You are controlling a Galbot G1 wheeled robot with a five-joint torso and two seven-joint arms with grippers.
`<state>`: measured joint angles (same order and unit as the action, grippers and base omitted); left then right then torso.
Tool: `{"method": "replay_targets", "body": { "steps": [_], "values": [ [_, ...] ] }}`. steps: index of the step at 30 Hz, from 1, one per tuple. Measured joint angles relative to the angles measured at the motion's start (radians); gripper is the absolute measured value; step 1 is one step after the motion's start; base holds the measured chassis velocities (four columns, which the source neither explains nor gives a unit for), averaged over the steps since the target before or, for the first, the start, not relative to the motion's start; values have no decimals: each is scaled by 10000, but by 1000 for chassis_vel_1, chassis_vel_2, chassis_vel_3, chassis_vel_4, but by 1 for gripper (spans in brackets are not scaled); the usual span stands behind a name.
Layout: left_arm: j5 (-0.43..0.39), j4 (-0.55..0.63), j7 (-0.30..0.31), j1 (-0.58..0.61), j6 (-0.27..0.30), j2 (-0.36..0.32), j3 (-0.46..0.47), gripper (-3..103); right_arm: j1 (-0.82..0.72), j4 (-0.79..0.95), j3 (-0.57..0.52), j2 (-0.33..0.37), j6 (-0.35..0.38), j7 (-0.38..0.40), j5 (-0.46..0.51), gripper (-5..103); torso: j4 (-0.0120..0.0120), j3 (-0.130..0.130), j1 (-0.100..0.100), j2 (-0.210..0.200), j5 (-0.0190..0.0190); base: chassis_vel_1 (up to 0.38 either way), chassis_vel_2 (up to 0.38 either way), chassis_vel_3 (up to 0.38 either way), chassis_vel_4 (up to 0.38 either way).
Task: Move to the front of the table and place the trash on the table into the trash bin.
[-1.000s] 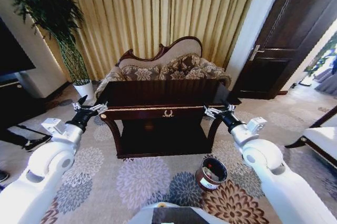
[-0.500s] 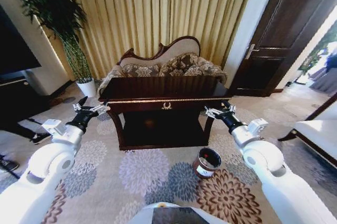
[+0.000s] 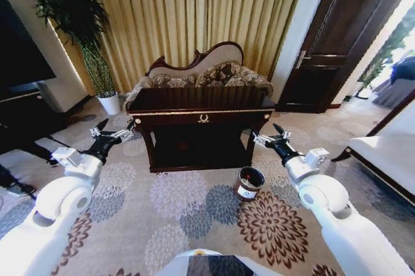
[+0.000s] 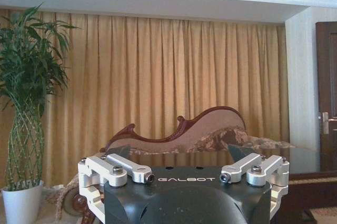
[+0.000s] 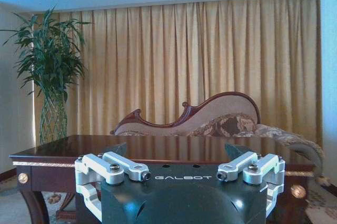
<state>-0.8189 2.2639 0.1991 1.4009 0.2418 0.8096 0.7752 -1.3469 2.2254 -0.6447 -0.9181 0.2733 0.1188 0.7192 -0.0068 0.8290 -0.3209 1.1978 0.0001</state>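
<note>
The table [image 3: 204,102] sits at 12 o'clock in the head view, a good way off, and its dark top is too shiny and far away to tell where the trash lies. The trash bin [image 3: 249,183] stands on the carpet [image 3: 175,208] at about 5 o'clock from the table, just off its front right leg. It could get bumped and tipped over if the robot drives straight in on that side. The left gripper [image 3: 114,131] is held up at 9 o'clock and the right gripper [image 3: 272,135] at 3 o'clock, both spread wide and holding nothing. They could knock the table corners. A sofa [image 3: 201,74] sits behind the table and a plant pot [image 3: 110,103] at 10 o'clock.
</note>
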Motion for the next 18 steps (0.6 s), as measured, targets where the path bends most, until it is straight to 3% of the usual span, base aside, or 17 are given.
{"method": "replay_targets", "body": {
  "steps": [18],
  "values": [
    [120, 80, -19, 176, -149, 165, -45, 100, -70, -139, 6, -202, -399, 0, -422, 100, 2, -7, 14, 10, 1, 325, -333, -326, 334]
  ]
}}
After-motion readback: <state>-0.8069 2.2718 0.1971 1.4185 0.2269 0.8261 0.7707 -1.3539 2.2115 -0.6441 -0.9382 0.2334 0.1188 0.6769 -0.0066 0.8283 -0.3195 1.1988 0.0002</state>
